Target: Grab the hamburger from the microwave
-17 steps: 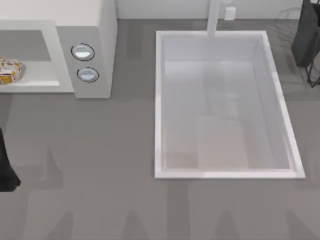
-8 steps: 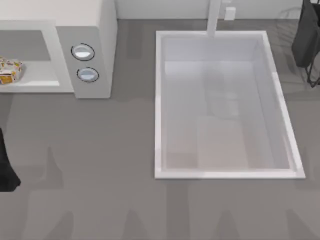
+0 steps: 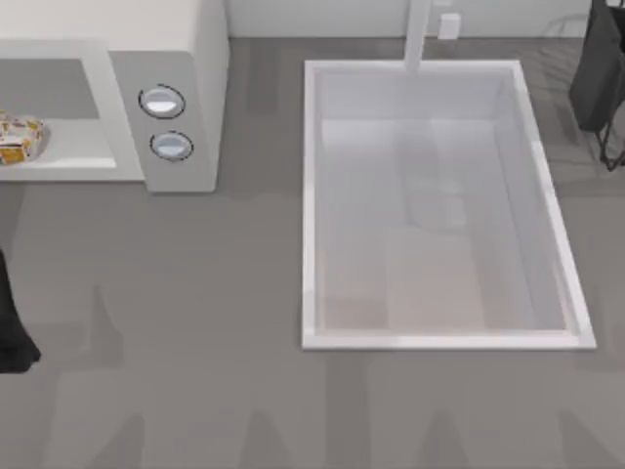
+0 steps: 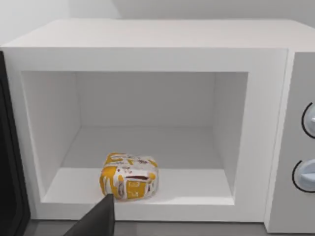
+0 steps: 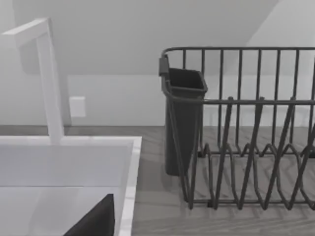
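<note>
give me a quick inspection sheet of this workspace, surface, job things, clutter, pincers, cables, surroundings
surface: grey counter, bare in front of the microwave.
job's things: white microwave at the counter's back left, cavity open to the front; hamburger lies on the cavity floor near the front edge, nothing touching it.
clutter: white sink set in the counter's right half, white faucet behind it; dark dish rack with a cutlery cup at back right.
pincers: left arm at the left edge, one left pincer fingertip low before the hamburger; right pincer fingertip over the sink's rim.
cables: nothing seen.
surroundings: plain pale wall behind the counter.
</note>
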You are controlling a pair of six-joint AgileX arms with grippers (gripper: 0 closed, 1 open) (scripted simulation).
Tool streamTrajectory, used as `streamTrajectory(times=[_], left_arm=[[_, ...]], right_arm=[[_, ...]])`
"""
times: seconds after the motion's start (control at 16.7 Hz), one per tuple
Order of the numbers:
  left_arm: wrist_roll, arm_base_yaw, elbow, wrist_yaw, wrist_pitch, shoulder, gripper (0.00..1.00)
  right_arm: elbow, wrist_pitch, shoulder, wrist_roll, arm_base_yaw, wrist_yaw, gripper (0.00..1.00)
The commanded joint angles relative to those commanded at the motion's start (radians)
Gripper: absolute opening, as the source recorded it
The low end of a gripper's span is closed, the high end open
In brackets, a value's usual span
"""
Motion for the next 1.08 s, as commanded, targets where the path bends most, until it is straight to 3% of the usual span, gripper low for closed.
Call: streamTrajectory(times=[0.42, 1.08], left_arm=[[0.006, 0.025, 0.177, 0.047, 0.244, 0.351, 1.00], [0.041, 0.109, 0.636, 0.158, 0.861, 1.540, 1.00]], right_arm=[[0.000, 0.000, 0.000, 0.000, 0.000, 0.000, 1.00], [0.000, 0.000, 0.000, 0.000, 0.000, 0.000, 1.00]])
